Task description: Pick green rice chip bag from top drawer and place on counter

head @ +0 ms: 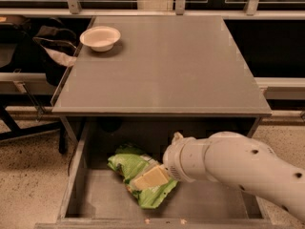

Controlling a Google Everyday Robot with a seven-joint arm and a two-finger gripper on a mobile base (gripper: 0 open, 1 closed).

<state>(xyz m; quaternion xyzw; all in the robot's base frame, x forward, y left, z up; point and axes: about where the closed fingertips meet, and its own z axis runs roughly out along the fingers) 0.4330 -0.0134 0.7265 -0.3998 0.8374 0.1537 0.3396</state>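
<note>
The green rice chip bag [129, 165] lies crinkled on the floor of the open top drawer [78, 194], left of centre. The pale panel [150, 178] over it is part of my gripper. My white arm [228, 168] reaches in from the lower right, and the gripper [162, 171] at its end is down at the bag's right side, mostly hidden by the wrist. The counter [167, 66] is the grey metal top above the drawer.
A white bowl [100, 37] stands at the counter's back left corner. Dark bags and chair legs [43, 46] are left of the counter. A rail [281, 85] runs along the right. The drawer's low side walls border the bag.
</note>
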